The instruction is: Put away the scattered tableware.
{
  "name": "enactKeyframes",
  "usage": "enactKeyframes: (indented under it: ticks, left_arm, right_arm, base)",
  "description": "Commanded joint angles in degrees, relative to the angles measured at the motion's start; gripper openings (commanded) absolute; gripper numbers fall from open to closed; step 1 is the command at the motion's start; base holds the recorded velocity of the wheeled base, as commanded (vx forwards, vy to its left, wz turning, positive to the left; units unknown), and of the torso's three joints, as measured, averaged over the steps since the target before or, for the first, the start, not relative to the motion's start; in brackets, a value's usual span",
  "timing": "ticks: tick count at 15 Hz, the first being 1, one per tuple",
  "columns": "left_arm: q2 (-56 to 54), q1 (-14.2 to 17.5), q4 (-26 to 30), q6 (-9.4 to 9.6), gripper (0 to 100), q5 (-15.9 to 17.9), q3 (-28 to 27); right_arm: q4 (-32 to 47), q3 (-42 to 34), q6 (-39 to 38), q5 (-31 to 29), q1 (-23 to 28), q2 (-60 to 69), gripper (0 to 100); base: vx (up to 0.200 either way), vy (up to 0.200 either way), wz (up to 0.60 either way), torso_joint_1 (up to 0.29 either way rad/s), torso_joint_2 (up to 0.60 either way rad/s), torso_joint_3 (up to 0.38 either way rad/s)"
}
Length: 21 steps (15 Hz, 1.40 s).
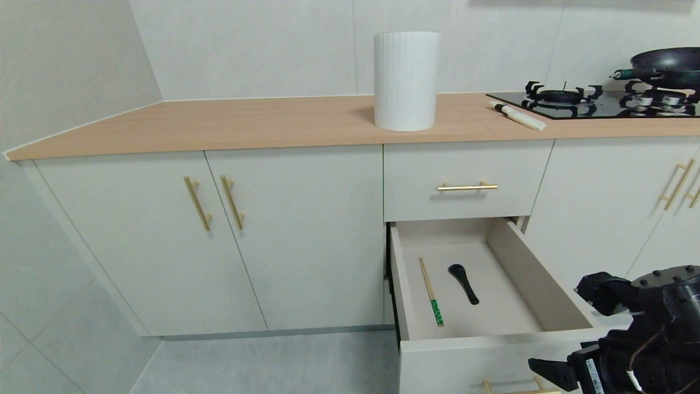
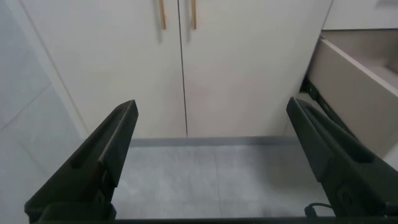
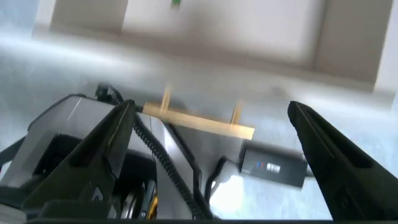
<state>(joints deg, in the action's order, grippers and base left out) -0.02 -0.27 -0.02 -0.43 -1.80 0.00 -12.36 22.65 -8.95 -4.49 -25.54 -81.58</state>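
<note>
One spoon (image 1: pixel 464 283), one chopstick pair (image 1: pixel 431 293) inside one open drawer (image 1: pixel 538 282)

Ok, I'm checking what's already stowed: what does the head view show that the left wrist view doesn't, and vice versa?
Head view adds chopsticks and a black spoon lying inside the open drawer, plus a white canister on the counter. Left wrist view adds the left gripper, open, above the floor. Shared: the drawer's side and the gold-handled cabinet doors.
</note>
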Motion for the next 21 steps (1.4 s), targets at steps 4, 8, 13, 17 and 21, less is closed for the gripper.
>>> enactKeyframes:
  ticks: [4, 8, 13, 17, 21]
  left_arm:
    - [0.0, 0.0, -0.1, 0.08, 100, 0.0, 0.0]
    - [0.0, 0.0, -0.1, 0.08, 100, 0.0, 0.0]
    - [0.0, 0.0, -0.1, 0.08, 100, 0.0, 0.0]
    - [0.0, 0.0, -0.1, 0.08, 100, 0.0, 0.0]
    - [0.0, 0.0, -0.1, 0.08, 100, 0.0, 0.0]
  right_arm:
    - [2.9, 0.0, -0.1, 0.1, -2.8, -3.9, 100]
    - [0.0, 0.0, -0.7, -0.1, -2.7, -12.0, 100]
    - [-7.9, -0.3, -3.4, -0.5, -2.1, -20.1, 100]
    - [-13.6, -0.2, -3.6, -0.8, 0.1, -23.2, 100]
    - [-23.7, -0.1, -3.6, -3.4, 1.1, -27.8, 100]
  base:
    - [0.000, 0.000, 0.00, 0.000, 0.00, 0.000]
    - [0.000, 0.000, 0.00, 0.000, 0.00, 0.000]
    - [0.000, 0.000, 0.00, 0.000, 0.00, 0.000]
    - [0.000, 0.000, 0.00, 0.000, 0.00, 0.000]
    - [0.000, 0.000, 0.00, 0.000, 0.00, 0.000]
